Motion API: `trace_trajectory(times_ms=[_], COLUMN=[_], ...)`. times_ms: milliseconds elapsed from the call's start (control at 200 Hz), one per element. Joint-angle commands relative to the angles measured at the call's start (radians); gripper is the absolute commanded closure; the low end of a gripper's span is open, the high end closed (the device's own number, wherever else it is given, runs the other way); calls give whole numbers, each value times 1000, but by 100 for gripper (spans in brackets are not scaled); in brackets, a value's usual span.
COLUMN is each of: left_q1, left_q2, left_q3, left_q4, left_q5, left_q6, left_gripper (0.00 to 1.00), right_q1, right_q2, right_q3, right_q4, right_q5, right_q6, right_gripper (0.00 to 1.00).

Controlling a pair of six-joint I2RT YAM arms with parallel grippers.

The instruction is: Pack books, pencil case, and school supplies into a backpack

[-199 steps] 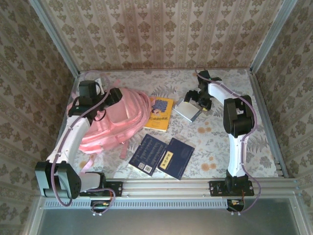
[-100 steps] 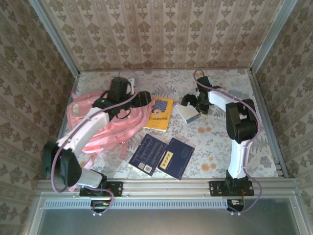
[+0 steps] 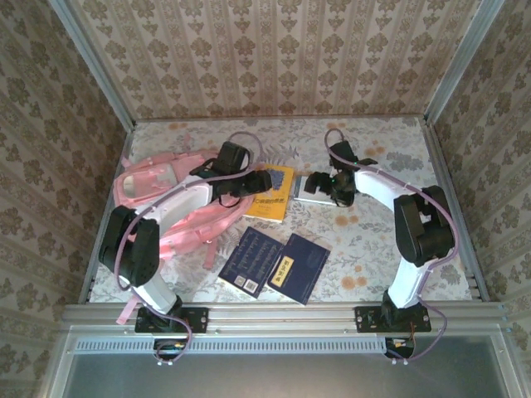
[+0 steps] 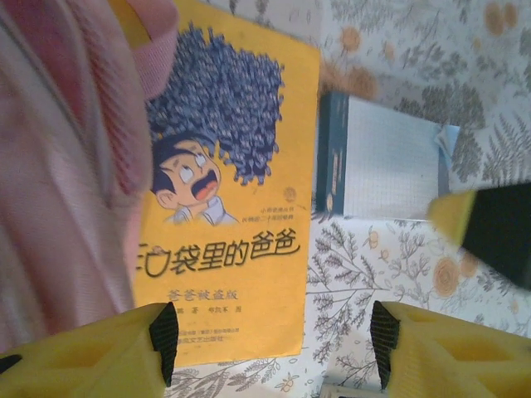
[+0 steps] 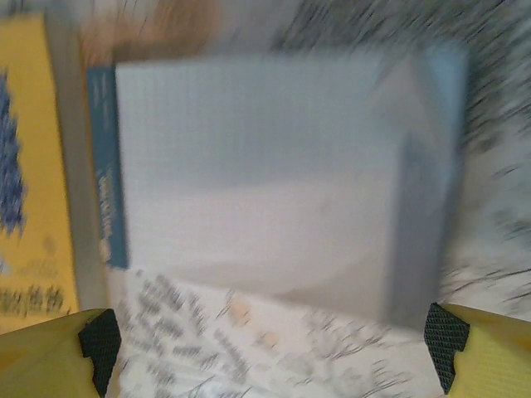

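While L pincer (image 4: pixel 274 340) gapes abv yellow book (image 4: pixel 249 215); R pincer (image 5: pixel 270 344) gapes abv grey-white pad (image 5: pixel 265 174)

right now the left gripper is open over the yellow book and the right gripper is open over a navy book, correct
Not quite. The right gripper is open over the grey-white pad, not a navy book, as the right wrist view shows. The navy books lie apart from it, untouched. The left gripper is indeed open over the yellow book.

Blurred grey-white pad (image 5: pixel 265 174), yellow book (image 5: pixel 29 166) left, claw (image 5: pixel 270 338) spread
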Motion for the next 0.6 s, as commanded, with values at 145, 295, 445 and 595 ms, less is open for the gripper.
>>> trace_trajectory(times_ms=[145, 295, 445, 595], left_q1=[-51, -73, -76, -68], left_q2=[186, 263, 276, 339], left_q3=[123, 213, 258, 381], left_q4=[64, 39, 21, -31], left_q5=[60, 68, 46, 38], left_q6=[-48, -30, -8, 47], left_gripper=[44, 46, 46, 48], right_q1=[-75, -119, -144, -167], right_q2=[121, 134, 77, 65], right_q3=[190, 120, 5, -82], right_q4=[-134, -76, -12, 100], right_q5=[64, -50, -90, -224], right_q6=[-18, 72, 124, 171], right_gripper=[3, 4, 3, 4])
